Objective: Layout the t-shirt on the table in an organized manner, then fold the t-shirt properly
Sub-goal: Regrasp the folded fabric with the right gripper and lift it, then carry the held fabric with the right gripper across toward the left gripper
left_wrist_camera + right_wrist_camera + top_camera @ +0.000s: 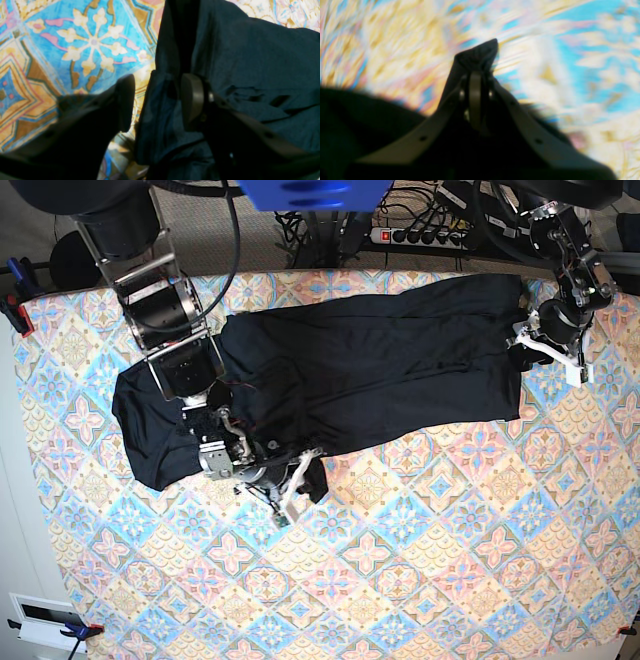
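The black t-shirt lies stretched across the far half of the patterned table, with a bunched part at its left end. In the base view my right gripper sits at the shirt's near edge. The right wrist view shows that gripper shut on a pinched peak of t-shirt, against a blurred table. My left gripper is at the shirt's right edge. In the left wrist view it stands open, with a fold of the t-shirt edge lying between its fingers.
A power strip with cables lies behind the table's far edge. Clamps hold the cloth at the left edge and the near left corner. Bare patterned cloth fills the near half of the table.
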{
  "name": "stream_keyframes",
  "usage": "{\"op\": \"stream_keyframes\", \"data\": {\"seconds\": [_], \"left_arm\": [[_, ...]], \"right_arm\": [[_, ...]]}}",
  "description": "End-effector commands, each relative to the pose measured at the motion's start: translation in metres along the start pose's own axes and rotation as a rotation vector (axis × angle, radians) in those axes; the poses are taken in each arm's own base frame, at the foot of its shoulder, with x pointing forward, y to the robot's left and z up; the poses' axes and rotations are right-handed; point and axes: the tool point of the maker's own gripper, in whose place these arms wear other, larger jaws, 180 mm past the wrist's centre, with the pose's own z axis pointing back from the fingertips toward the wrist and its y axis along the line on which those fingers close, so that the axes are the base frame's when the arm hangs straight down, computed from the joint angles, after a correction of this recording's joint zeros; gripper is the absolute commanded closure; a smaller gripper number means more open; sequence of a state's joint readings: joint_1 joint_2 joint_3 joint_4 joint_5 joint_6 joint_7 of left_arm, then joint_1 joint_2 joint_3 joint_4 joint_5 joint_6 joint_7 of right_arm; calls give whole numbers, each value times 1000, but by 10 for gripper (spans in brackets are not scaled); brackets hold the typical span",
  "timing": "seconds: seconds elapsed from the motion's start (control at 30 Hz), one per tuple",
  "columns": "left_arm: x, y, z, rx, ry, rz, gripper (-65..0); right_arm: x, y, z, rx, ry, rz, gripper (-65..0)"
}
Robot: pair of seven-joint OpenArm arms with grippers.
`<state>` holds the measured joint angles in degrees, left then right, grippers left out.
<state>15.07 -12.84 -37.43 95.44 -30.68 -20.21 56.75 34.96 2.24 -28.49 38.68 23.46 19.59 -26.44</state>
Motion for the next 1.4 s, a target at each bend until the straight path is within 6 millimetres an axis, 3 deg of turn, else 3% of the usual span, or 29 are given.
{"op": "stream_keyframes", "data": {"seconds": [0.0,0.13,0.17,0.5,0.7,0.9,1.0,1.23,1.37], "left_arm": [[15,0,4,-6,-45,-13,-295],[15,0,4,-5,-46,-13,-295],[15,0,4,-5,-46,-13,-295],[16,0,4,-5,-47,-16,-295],[15,-1,3,-7,-45,-18,-295],[16,0,4,-4,-45,-21,-295],[15,0,3,-1,-43,-25,-295],[15,-1,3,-3,-42,-24,-295],[14,-1,3,-3,-41,-24,-295]], "right_arm": [[25,11,5,26,-22,60,0],[83,20,40,19,-129,196,0],[89,23,44,14,-141,209,0],[82,52,87,-21,-214,240,0],[97,39,126,-124,-306,117,0],[66,54,145,-107,-331,60,0],[58,68,155,-87,-349,56,0],[15,98,164,-67,-307,46,0],[6,147,152,-17,-276,162,0]]}}
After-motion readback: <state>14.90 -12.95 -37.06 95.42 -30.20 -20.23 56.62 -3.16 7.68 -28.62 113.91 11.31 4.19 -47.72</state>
